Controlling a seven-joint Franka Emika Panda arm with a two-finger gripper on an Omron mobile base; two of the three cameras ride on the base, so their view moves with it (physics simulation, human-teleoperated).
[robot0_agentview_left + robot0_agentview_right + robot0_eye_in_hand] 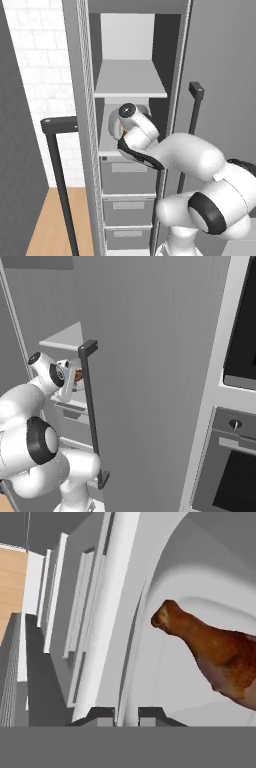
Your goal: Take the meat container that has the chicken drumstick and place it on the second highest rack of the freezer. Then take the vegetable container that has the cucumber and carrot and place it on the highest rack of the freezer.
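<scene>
A white tiled wall (35,60) stood to the left of the tall open cabinet, and a wooden floor (50,220) lay below this wall. A black door handle (57,150) was in front of the wall, near the cabinet's left edge. Three grey drawers (128,195) were stacked low in the cabinet. On the right of the cabinet, a second black handle (92,411) ran down a grey door (150,381). Further right of this door, an oven (230,466) with a round knob (234,425) was built into the wall.
</scene>
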